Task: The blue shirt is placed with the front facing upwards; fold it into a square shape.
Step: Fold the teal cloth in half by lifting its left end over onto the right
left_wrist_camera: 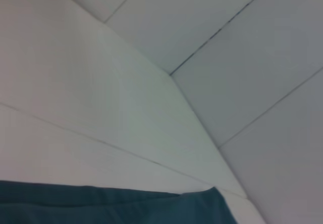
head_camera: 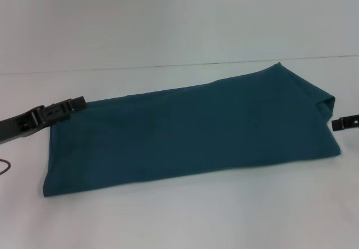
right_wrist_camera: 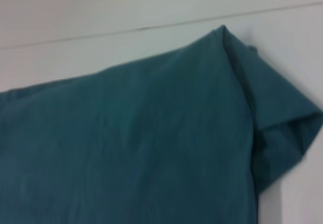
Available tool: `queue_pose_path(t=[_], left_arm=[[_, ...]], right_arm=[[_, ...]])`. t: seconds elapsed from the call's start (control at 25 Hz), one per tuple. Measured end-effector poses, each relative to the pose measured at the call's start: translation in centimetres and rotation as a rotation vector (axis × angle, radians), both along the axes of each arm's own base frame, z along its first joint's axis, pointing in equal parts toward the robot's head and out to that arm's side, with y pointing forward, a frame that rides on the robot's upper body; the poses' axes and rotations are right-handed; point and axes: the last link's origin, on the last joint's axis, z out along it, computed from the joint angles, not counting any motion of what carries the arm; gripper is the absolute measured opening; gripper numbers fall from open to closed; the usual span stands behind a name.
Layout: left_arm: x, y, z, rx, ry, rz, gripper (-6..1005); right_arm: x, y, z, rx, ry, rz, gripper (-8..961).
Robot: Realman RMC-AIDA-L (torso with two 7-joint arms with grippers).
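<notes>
**Shirt folded to a long band, ends not yet brought together**

Nearest the camera is the shirt's [head_camera: 190, 134] long front edge, running across the white desk [head_camera: 179, 215]. Only plain teal cloth faces up; no lettering shows. It lies as one wide band, left end squared off, right end with a loose flap turned under at the far right corner.

Risks, as I judge them:
- The right-end flap gapes open; a grip there could catch one layer only, and the stack would peel apart when lifted.
- Cloth this wide sags between two grips, so the final fold may land skewed, giving an uneven rectangle, not a square.
- Layers could slide on the smooth desk if dragged.

Count: one shirt, one desk, two claws.

Left claw [head_camera: 78, 103] sits at the shirt's far left corner, touching or just over the edge; I cannot tell if it is gripping. Right claw [head_camera: 338, 124] is just beside the right end, apart from the cloth; its opening is unclear too.
</notes>
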Motion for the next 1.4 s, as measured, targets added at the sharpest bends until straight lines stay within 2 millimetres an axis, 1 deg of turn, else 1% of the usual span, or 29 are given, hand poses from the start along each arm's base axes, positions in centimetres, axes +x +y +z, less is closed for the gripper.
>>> queue_pose_path(t=[0.16, 0.32, 0.44, 0.52, 0.64, 0.76, 0.84, 1.0, 1.16, 1.28, 1.4], left_arm=[[-1.0, 0.5, 0.1, -0.011, 0.053, 0.079, 847], [-0.9, 0.8, 0.3, -0.016, 0.072, 0.089, 846], [-0.6, 0.9, 0.3, -0.01, 0.072, 0.082, 846], [-0.5, 1.0, 0.2, -0.004, 0.067, 0.086, 846], [-0.2, 1.3, -0.2, 0.005, 0.064, 0.092, 845], [0.2, 1.6, -0.5, 0.008, 0.064, 0.088, 845], [0.6, 1.9, -0.8, 0.005, 0.063, 0.084, 844], [0.9, 2.1, -0.8, -0.017, 0.057, 0.099, 844], [0.5, 2.3, 0.2, -0.055, 0.036, 0.182, 843], [0.2, 2.3, 0.8, -0.072, 0.036, 0.233, 842], [-0.2, 2.2, 1.0, -0.099, 0.071, 0.281, 842]], right_arm=[[-0.6, 0.5, 0.2, 0.048, 0.031, 0.074, 924], [-1.5, 0.8, 0.5, 0.085, 0.085, 0.162, 924], [-1.7, 0.3, 0.7, 0.062, 0.081, 0.222, 924], [-1.7, -0.4, 0.9, 0.055, 0.093, 0.294, 924], [-1.3, -2.3, 0.8, 0.054, 0.12, 0.437, 924], [-0.8, -4.7, -0.1, 0.011, 0.127, 0.612, 924], [-0.9, -5.8, -0.9, -0.018, 0.136, 0.692, 924], [-2.2, -7.7, -2.7, -0.092, 0.195, 0.856, 924], [-3.3, -8.3, -3.4, -0.116, 0.236, 0.932, 924], [-3.5, -8.3, -3.3, -0.088, 0.242, 0.965, 924], [-3.6, -8.3, -3.3, -0.054, 0.248, 0.986, 924]])
